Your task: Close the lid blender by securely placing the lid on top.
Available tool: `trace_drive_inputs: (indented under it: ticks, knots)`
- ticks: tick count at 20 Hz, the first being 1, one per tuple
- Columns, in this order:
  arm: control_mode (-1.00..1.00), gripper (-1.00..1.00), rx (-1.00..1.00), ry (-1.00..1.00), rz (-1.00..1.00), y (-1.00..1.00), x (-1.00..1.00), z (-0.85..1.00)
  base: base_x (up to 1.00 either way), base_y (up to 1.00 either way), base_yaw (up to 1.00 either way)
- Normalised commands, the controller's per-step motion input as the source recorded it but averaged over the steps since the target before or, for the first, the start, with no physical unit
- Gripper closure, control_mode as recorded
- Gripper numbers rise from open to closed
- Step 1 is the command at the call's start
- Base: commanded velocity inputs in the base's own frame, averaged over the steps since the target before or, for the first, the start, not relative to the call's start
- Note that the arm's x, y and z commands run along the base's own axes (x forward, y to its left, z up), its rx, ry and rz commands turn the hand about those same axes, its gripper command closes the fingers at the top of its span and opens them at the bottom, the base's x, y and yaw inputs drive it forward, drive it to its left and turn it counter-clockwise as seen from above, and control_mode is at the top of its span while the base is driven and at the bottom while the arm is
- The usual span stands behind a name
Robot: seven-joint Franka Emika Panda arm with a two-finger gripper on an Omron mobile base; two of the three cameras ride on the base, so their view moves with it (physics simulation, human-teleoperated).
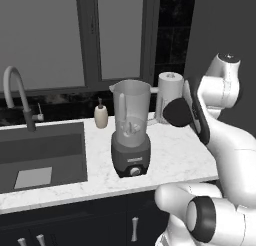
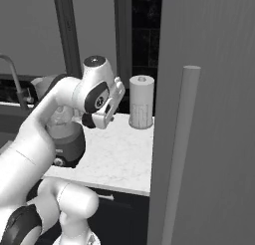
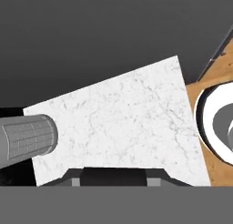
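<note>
At the left end of the marble counter (image 1: 175, 155) lies a dark sink (image 1: 42, 157) with a curved faucet (image 1: 17, 97) behind it. Just right of the sink, near the back wall, stands a small beige soap bottle (image 1: 101, 115). Next comes the blender (image 1: 131, 135), upright near the counter's front edge, its dark base and round knob facing forward and its clear jar open at the top. To the right of the jar and above the counter, the lid (image 1: 176, 112) hangs in the air as a black disc, tilted nearly on edge, up against the white hand. The gripper (image 2: 89, 120) is at the end of that hand; its fingers are clamped on the lid. Behind it at the back of the counter stands the white paper-towel roll (image 2: 141, 102). A tall grey cabinet side (image 2: 209, 114) is on the far right.
</note>
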Motion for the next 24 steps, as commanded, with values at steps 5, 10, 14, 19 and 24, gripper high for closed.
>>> trace_drive_inputs:
  ticks: [5, 10, 14, 19, 24]
  knots:
    - [-1.00, 1.00, 0.00, -0.19, -0.02, 0.13, -0.35, 0.84, 0.00, 0.00, 0.00]
    - [-1.00, 1.00, 0.00, -0.27, 0.00, 0.29, -0.26, 0.91, 0.00, 0.00, 0.00]
    - [-1.00, 1.00, 0.01, -0.25, 0.00, 0.39, -0.11, 0.85, 0.00, 0.00, 0.00]
    - [-1.00, 1.00, 0.05, -0.16, 0.00, 0.52, 0.00, 0.60, 0.00, 0.00, 0.00]
    - [-1.00, 1.00, 0.11, 0.00, -0.01, 0.63, 0.30, 0.17, 0.00, 0.00, 0.00]
